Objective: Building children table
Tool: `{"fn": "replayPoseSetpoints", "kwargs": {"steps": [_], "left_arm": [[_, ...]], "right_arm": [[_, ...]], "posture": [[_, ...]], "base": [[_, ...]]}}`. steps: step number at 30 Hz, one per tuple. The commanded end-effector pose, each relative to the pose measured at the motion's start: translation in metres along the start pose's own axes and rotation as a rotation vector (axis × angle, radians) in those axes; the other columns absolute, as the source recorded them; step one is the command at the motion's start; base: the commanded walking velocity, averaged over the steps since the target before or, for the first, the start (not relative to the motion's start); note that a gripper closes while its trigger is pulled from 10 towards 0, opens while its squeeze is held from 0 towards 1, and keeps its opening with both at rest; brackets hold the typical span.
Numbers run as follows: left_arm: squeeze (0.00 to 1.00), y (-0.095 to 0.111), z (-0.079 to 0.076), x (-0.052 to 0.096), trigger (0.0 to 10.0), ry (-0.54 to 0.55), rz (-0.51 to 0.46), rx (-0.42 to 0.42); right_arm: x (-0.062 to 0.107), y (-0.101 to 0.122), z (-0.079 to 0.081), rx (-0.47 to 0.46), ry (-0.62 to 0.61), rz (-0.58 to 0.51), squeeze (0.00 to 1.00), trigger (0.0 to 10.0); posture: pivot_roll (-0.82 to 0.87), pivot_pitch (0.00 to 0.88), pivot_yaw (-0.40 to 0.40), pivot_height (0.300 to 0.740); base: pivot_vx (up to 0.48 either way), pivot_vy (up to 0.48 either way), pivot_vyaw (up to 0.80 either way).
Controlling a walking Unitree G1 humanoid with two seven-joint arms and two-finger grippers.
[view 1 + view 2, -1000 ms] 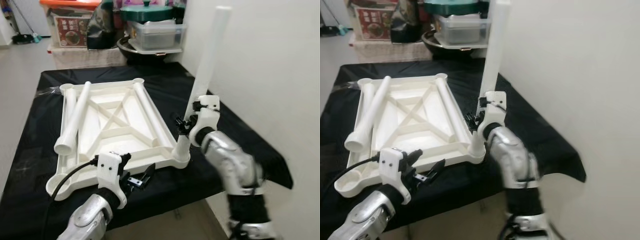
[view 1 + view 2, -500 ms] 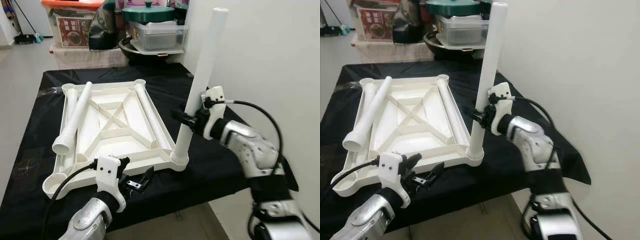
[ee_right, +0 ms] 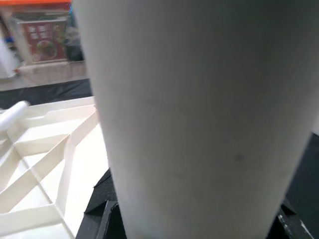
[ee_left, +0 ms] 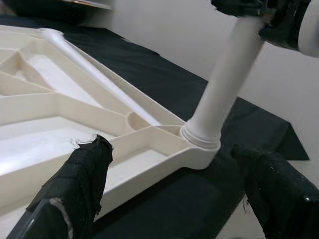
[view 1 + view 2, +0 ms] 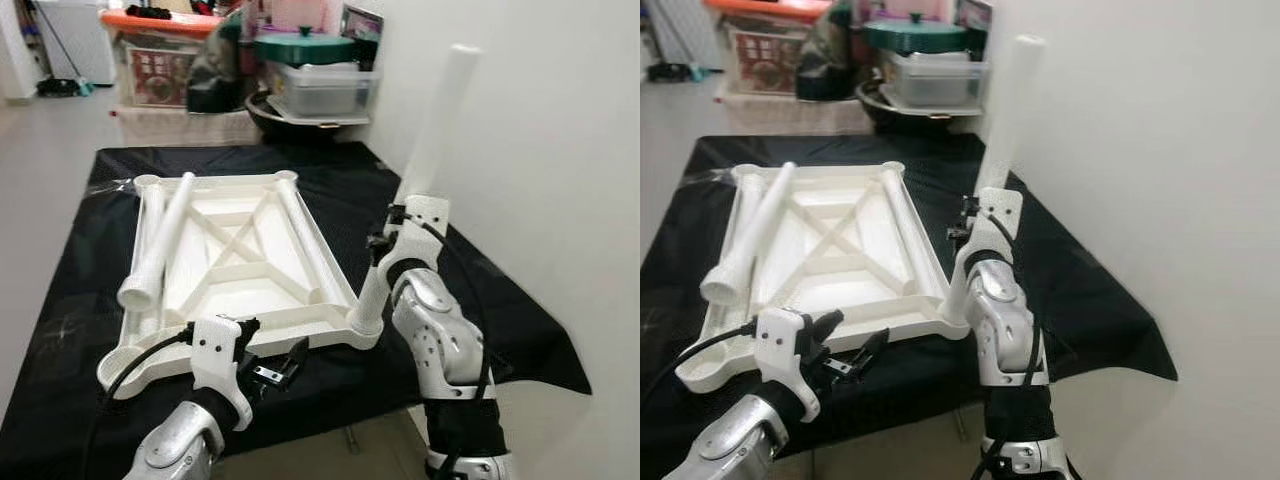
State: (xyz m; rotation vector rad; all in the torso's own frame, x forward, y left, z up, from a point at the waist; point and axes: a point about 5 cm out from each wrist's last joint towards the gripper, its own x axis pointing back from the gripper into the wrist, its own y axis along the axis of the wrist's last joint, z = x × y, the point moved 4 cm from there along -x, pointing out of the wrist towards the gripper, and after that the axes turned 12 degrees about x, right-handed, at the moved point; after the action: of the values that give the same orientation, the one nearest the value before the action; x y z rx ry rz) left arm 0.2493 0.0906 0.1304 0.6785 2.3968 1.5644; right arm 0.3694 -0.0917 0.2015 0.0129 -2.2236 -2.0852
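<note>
An upturned white plastic table top lies on a black-draped table. One white leg stands tilted in the top's near right corner socket. My right gripper is shut around its lower part, and the leg looms close in the right wrist view. Loose legs lie on the top: two at the left and one along the right rib. My left gripper hovers open at the top's near edge, its fingers spread wide before the socket.
A white wall runs close along the table's right side. Behind the table stand a boxed stack with an orange lid, a clear bin and a green-lidded pot. The black cloth hangs over the near right corner.
My right arm has swung in from the right to below the leg, still gripping it in the socket. The view has shifted a little. The left gripper keeps its place.
</note>
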Motion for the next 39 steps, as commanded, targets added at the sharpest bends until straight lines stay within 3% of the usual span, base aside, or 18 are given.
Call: {"fn": "replayPoseSetpoints", "kwargs": {"steps": [1,2,5,6,8,13,14,18,19,21,22,26,29,30,31,34,38,39], "left_arm": [[0.00,-0.002,0.000,0.000,10.0,-0.005,0.017,-0.002],[0.00,-0.001,0.001,0.000,10.0,-0.003,0.015,-0.001],[0.00,0.000,0.001,-0.001,10.0,-0.003,0.013,0.000],[0.00,0.000,0.002,-0.003,10.0,-0.003,0.009,0.004],[0.00,0.000,0.002,-0.003,10.0,-0.003,0.009,0.004],[0.00,0.000,0.002,-0.005,10.0,-0.005,0.006,0.003],[0.00,0.000,0.001,-0.006,10.0,-0.005,0.004,0.006],[0.00,0.001,-0.002,-0.009,10.0,-0.012,-0.003,0.007],[0.00,0.001,-0.003,-0.010,10.0,-0.017,-0.002,0.005],[0.00,0.001,-0.003,-0.010,10.0,-0.021,-0.001,0.002],[0.00,0.001,-0.003,-0.009,10.0,-0.018,-0.001,0.001],[0.00,0.001,-0.001,-0.009,10.0,-0.013,-0.001,0.002],[0.00,-0.001,-0.003,-0.007,10.0,-0.008,-0.004,0.010],[0.00,-0.001,-0.003,-0.007,10.0,-0.008,-0.004,0.010],[0.00,-0.001,-0.003,-0.007,10.0,-0.006,-0.005,0.014],[0.00,0.000,-0.003,-0.007,10.0,-0.007,-0.004,0.014],[0.00,-0.002,-0.002,-0.005,10.0,-0.006,0.002,0.015],[0.00,-0.002,-0.002,-0.005,10.0,-0.006,0.002,0.014]], "right_arm": [[0.005,-0.009,0.031,-0.046,0.134,0.029,0.01,10.0],[0.002,-0.003,0.026,-0.011,0.155,0.010,1.00,10.0],[-0.002,0.002,0.019,0.014,0.172,0.005,1.00,10.0],[-0.006,0.014,0.006,0.047,0.279,-0.018,0.00,10.0],[-0.006,0.014,0.006,0.047,0.279,-0.018,0.00,10.0],[0.000,0.029,-0.003,0.071,0.481,-0.073,0.00,10.0],[0.006,0.031,-0.008,0.118,0.603,-0.088,0.00,10.0],[0.014,0.028,-0.020,0.211,0.771,-0.102,0.00,10.0],[0.014,0.024,-0.023,0.236,0.812,-0.098,0.00,3.4],[0.013,0.022,-0.025,0.247,0.829,-0.095,0.00,3.4],[0.007,0.019,-0.027,0.243,0.802,-0.084,0.00,0.0],[-0.005,0.014,-0.033,0.229,0.714,-0.046,0.00,0.0],[-0.036,0.006,-0.066,0.177,0.282,0.037,0.00,0.0],[-0.036,0.006,-0.066,0.177,0.282,0.037,0.00,0.0],[-0.038,0.000,-0.079,0.145,0.121,0.070,0.00,0.0],[-0.020,-0.018,-0.086,0.028,-0.179,0.130,0.00,0.0],[-0.004,-0.025,-0.069,-0.014,-0.251,0.132,0.00,0.0],[-0.001,-0.027,-0.039,-0.030,-0.157,0.147,0.00,9.1]], "posture": [[0.17,0.000,-0.086,0.740],[0.17,0.000,-0.086,0.740],[0.17,0.000,-0.089,0.740],[0.16,0.000,-0.089,0.740],[0.16,0.000,-0.089,0.740],[0.17,0.000,-0.096,0.740],[0.16,0.000,-0.099,0.740],[0.17,0.000,-0.100,0.740],[0.17,0.000,-0.100,0.740],[0.17,0.000,-0.099,0.740],[0.17,0.000,-0.104,0.740],[0.17,0.000,-0.106,0.740],[0.17,0.000,-0.114,0.740],[0.17,0.000,-0.114,0.740],[0.17,0.000,-0.113,0.740],[0.17,0.000,-0.108,0.740],[0.17,0.000,-0.108,0.740],[0.17,0.000,-0.097,0.740]], "base": [[0.000,0.000,0.00],[0.000,0.000,0.00],[0.000,0.000,0.00],[0.000,0.000,0.00],[0.000,0.000,0.00],[0.000,0.000,0.00],[0.000,0.000,0.00],[0.000,0.000,0.00],[0.000,0.000,0.00],[0.000,0.000,0.00],[0.000,0.000,0.00],[0.000,0.000,0.00],[0.000,0.000,0.00],[0.000,0.000,0.00],[0.000,0.000,0.00],[0.000,0.000,0.00],[0.000,0.000,0.00],[0.000,0.000,0.00]]}}
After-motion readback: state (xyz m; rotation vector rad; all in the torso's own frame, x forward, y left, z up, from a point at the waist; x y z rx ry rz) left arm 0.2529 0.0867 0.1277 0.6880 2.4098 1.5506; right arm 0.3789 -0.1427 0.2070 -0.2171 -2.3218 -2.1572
